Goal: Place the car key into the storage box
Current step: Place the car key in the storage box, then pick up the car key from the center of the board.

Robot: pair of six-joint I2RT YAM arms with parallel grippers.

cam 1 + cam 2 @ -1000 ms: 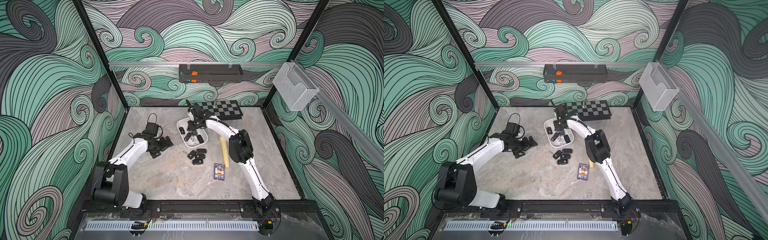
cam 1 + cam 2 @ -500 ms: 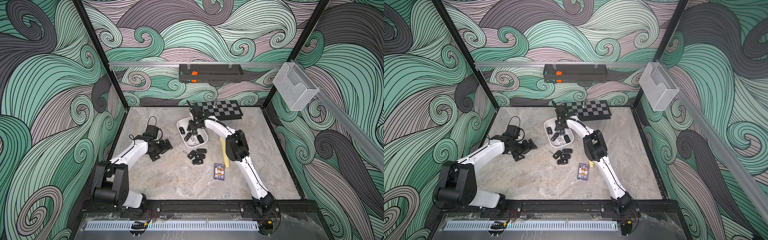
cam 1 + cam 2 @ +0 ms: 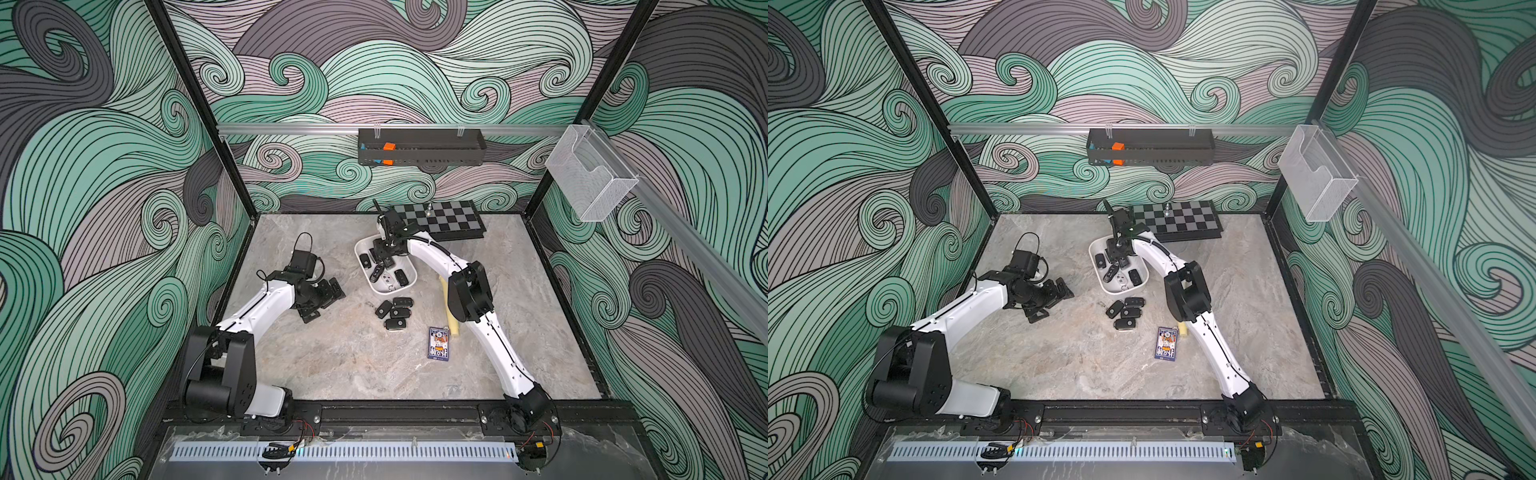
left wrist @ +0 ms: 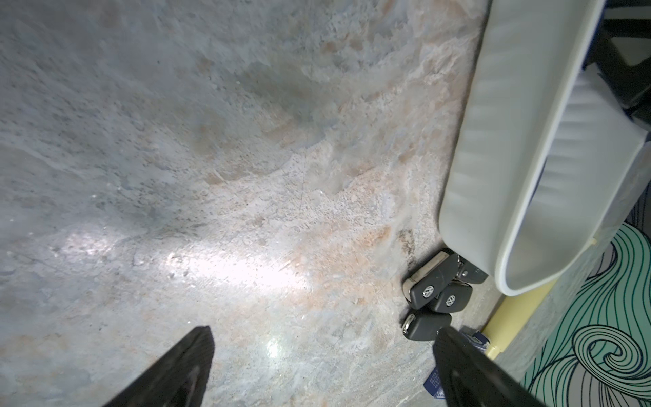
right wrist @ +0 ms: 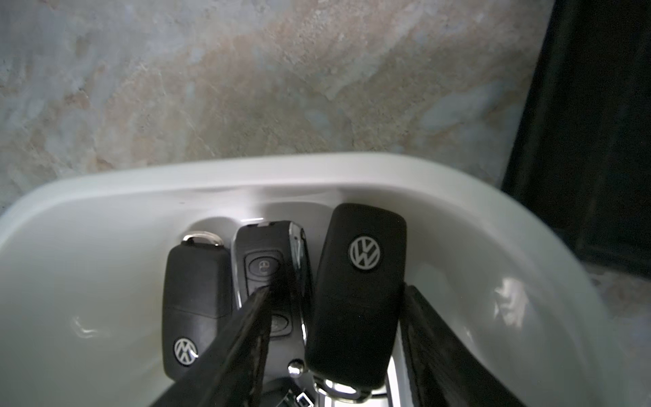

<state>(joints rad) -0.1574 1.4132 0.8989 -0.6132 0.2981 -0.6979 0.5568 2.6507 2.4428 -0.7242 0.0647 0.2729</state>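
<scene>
**Top views.**
- Table [image 3: 332,365]: stone-look slab, mottled grey and tan, glossy.
- Storage box [image 3: 358,250] [image 3: 1145,279]: smooth white plastic, shallow, with rounded corners. It sits toward the back of the table with several black fobs inside.
- Right gripper [image 3: 384,254] [image 3: 1116,249]: black, lowered into the box's rear end (the car key cannot be picked out beneath it from here).
- Left gripper [image 3: 324,303] [image 3: 1050,303]: black, low over bare table and close to the box. Its jaws are spread wide with nothing between them.
- Loose fobs [image 3: 395,313] [image 3: 1126,313]: four, black, huddled just beside the box's front end.
- Card pack [image 3: 438,343]: flat, blue-printed.
- Yellow rod [image 3: 453,328]: pale, partly under the right arm.
- Chessboard [image 3: 440,218]: lying by the back wall.

**Left wrist view.**
- Left gripper [image 4: 322,331]: two dark tapered fingers [image 4: 183,370] set far apart, with only glossy table between them.
- Storage box [image 4: 493,141]: outer wall and rolled rim.
- Loose fobs [image 4: 436,292]: just beside the box wall, two showing silver roundels.

**Right wrist view.**
- Car key [image 5: 359,292]: matt black oblong fob with rounded corners, a silver roundel and a chrome loop at one end. It lies inside the storage box [image 5: 246,169], tilted against a chrome-edged fob [image 5: 267,267].
- Plain fob [image 5: 195,299]: flat, next to the chrome-edged one.
- Right gripper [image 5: 336,289]: partly open around the car key. One finger sits close against its edge (contact uncertain), and the other stands clear with a visible gap, so nothing is clamped.
</scene>
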